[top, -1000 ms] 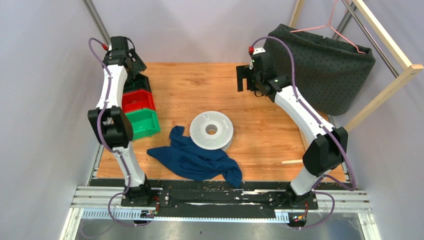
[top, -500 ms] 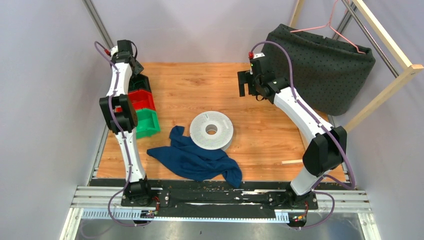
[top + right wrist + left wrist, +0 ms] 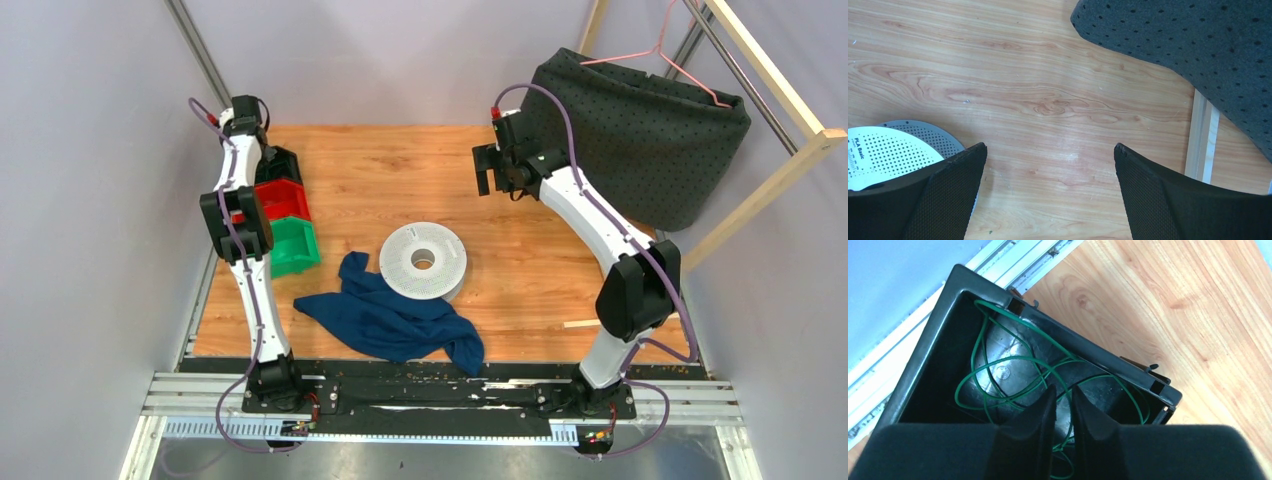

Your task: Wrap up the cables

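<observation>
The cables are one thin green wire (image 3: pixel 1018 358) lying in loose loops inside a black bin (image 3: pixel 1088 347) at the table's back left. My left gripper (image 3: pixel 1063 390) reaches down into that bin. Its jaws have come nearly together, with a narrow slit left, and a strand of the wire runs through the slit. The white perforated spool (image 3: pixel 423 260) lies flat mid-table, and its edge shows in the right wrist view (image 3: pixel 883 155). My right gripper (image 3: pixel 490 170) hangs above bare wood at the back, wide open (image 3: pixel 1050 147), holding nothing.
A red bin (image 3: pixel 278 200) and a green bin (image 3: pixel 285 245) sit in front of the black one. A crumpled blue cloth (image 3: pixel 390 320) lies beside the spool. A dark dotted fabric (image 3: pixel 640 130) drapes over a wooden frame at the back right, with a pink hanger (image 3: pixel 660 50) above.
My left arm lowered into the black bin, and its jaws closed from wide open to nearly together. The right arm shifted only slightly and stayed open.
</observation>
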